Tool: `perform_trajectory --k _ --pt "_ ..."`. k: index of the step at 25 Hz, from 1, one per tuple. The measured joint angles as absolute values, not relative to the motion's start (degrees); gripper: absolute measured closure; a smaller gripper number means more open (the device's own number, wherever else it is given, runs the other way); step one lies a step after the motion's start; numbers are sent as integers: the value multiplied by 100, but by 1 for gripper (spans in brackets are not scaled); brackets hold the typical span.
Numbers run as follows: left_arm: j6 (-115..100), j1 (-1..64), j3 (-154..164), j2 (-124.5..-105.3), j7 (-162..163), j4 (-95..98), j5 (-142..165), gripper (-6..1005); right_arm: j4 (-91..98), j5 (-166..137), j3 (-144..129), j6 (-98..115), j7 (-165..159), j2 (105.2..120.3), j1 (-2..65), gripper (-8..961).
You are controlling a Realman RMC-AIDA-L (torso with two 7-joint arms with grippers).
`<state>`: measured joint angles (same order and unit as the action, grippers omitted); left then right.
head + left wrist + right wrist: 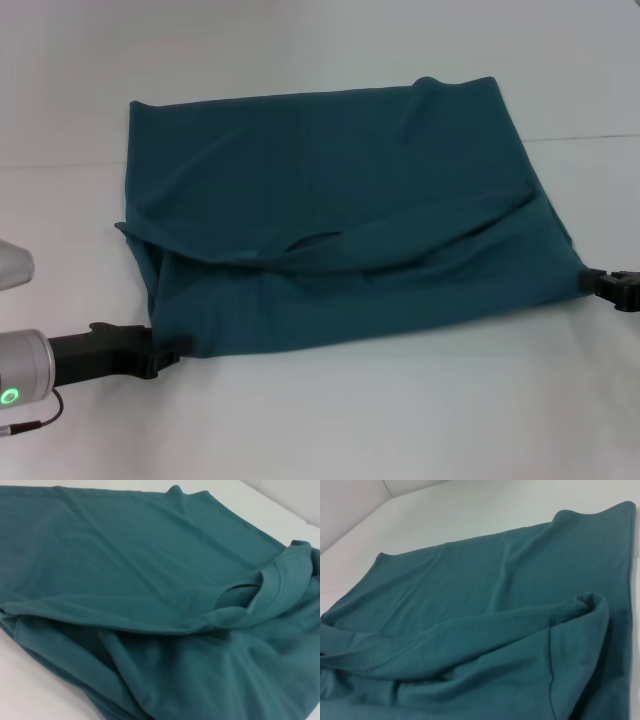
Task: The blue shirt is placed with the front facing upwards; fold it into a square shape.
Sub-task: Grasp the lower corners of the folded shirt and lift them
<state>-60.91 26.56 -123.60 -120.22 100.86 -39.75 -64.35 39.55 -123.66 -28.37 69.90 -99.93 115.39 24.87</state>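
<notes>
Lying across the middle of the white surface [330, 420] in the head view, the blue shirt [330, 180] is doubled over, plain teal side up, no lettering visible. A loose fold runs across its near half with the neck opening gaping there. The left gripper [172, 350] is at the near left corner, its fingers closing on the cloth edge. The right gripper [600, 283] is at the near right corner, touching the hem; it pinches the cloth.

Left wrist view: the blue shirt [140, 565] fills the picture, ribbed collar curling at one side, layers bunched in the nearer part.

Right wrist view: the blue shirt [485, 580] again, a stitched hem folded over in a rolled ridge, white surface [470, 510] beyond.
</notes>
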Motion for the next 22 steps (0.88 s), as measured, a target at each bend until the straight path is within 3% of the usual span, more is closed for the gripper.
perform_trajectory --k 6,11,16,22 --pt "-5975 2704 -12398 -12028 10195 -3973 -6384 652 3978 -12366 -2786 7128 -9993 11540 2487 920" --pt "-6365 2798 -12408 -11839 10645 -4061 -6375 875 4208 -12366 -2456 7647 -10065 11518 2460 920" --pt "-6715 2881 -12454 -11671 11086 -4253 -6386 965 4581 -12385 -2305 7955 -10333 11492 2401 920" --pt "-7060 3016 -12517 -11520 11372 -4300 -6358 965 4780 -12419 -2311 8282 -10704 11451 2347 920"
